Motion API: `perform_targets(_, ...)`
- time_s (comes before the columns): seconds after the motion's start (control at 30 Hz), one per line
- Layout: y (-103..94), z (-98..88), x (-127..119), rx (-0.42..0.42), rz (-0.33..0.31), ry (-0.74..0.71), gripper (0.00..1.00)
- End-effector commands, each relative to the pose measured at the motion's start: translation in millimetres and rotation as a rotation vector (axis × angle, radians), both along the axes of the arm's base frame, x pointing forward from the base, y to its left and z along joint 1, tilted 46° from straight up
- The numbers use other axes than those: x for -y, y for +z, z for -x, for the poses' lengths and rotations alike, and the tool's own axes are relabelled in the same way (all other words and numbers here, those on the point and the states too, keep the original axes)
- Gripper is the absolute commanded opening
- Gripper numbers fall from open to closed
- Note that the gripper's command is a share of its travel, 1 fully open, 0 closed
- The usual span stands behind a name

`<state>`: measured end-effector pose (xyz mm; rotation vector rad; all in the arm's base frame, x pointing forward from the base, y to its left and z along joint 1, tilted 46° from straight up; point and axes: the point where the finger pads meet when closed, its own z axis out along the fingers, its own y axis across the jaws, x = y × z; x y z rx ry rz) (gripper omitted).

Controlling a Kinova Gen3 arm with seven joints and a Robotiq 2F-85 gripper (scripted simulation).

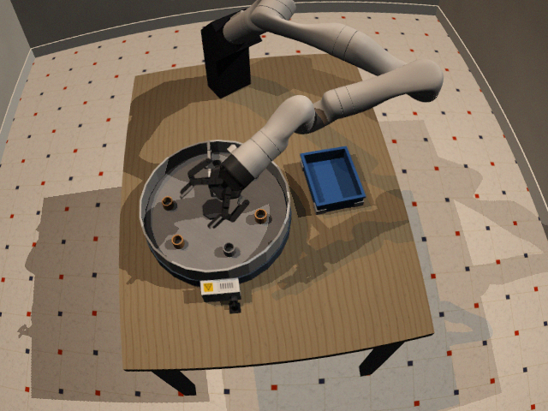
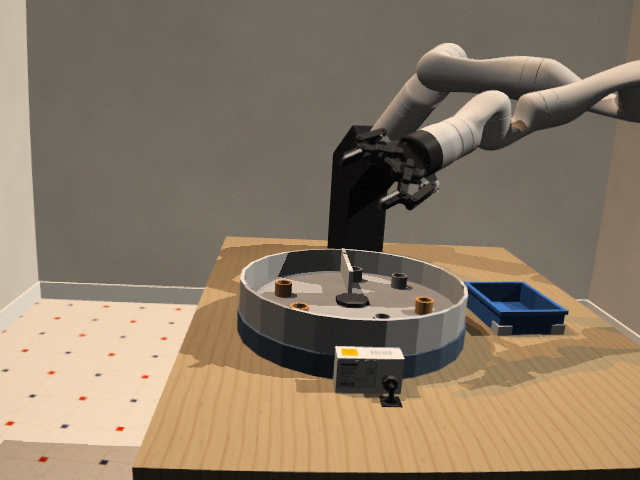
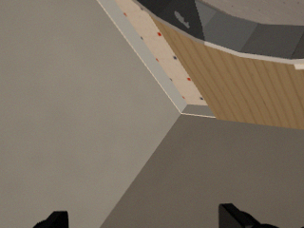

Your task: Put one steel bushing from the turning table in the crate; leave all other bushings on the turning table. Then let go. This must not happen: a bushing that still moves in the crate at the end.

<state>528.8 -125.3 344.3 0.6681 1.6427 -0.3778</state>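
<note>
The gripper [image 2: 388,171] hangs high above the turning table [image 2: 289,315], jaws fully open and empty, facing sideways rather than down. The nearest steel bushing [image 2: 399,280] stands upright at the far right of the disc, below the jaws, its bore vertical. The crate [image 2: 537,313] sits on the bench to the right.
</note>
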Motion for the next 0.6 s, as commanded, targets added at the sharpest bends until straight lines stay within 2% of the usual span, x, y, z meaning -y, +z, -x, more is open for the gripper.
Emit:
perform_targets(0.0, -0.1, 0.0, -15, -0.001, -0.003, 0.024, 1.0)
perform_targets(0.23, -0.1, 0.0, -15, -0.001, -0.003, 0.024, 1.0)
perform_targets(0.4, 2.4, 50.7, -37, -0.001, -0.003, 0.021, 1.0)
perform_targets(0.57, 2.4, 50.7, -37, -0.001, -0.003, 0.021, 1.0)
